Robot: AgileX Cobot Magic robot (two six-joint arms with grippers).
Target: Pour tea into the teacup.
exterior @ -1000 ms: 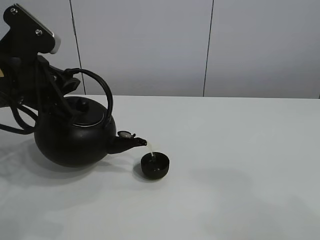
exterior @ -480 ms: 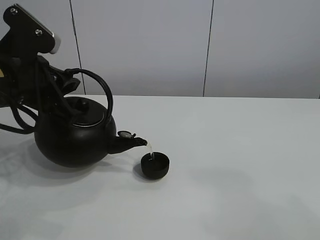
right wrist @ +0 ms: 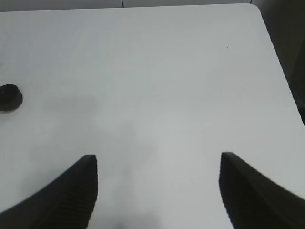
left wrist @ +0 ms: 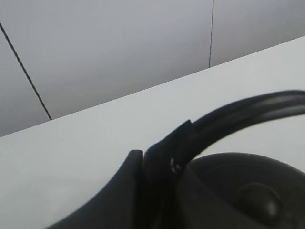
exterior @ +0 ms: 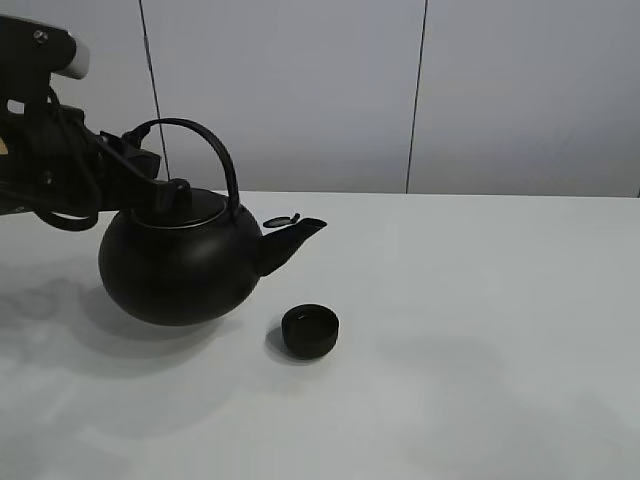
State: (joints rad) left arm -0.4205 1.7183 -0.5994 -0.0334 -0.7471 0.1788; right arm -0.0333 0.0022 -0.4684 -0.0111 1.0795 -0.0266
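Note:
The small black teacup (exterior: 310, 331) stands on the white table (exterior: 480, 330), and also shows far off in the right wrist view (right wrist: 8, 97). The big black kettle (exterior: 180, 268) is upright just left of the cup, its spout (exterior: 298, 233) slanting up to the right, with no stream coming out. My left gripper (exterior: 138, 152) is shut on the kettle's arched handle (left wrist: 248, 107) at its left end, as the left wrist view (left wrist: 159, 160) shows. My right gripper (right wrist: 159, 191) is open and empty above bare table, far to the right of the cup.
A grey panelled wall (exterior: 420, 90) stands behind the table. The table's right edge and corner (right wrist: 267, 28) show in the right wrist view. The left arm and its cables (exterior: 45, 150) fill the upper left.
The kettle has tipped back from pouring to upright and risen slightly. The stream into the teacup has stopped. The left arm has tilted back with the kettle.

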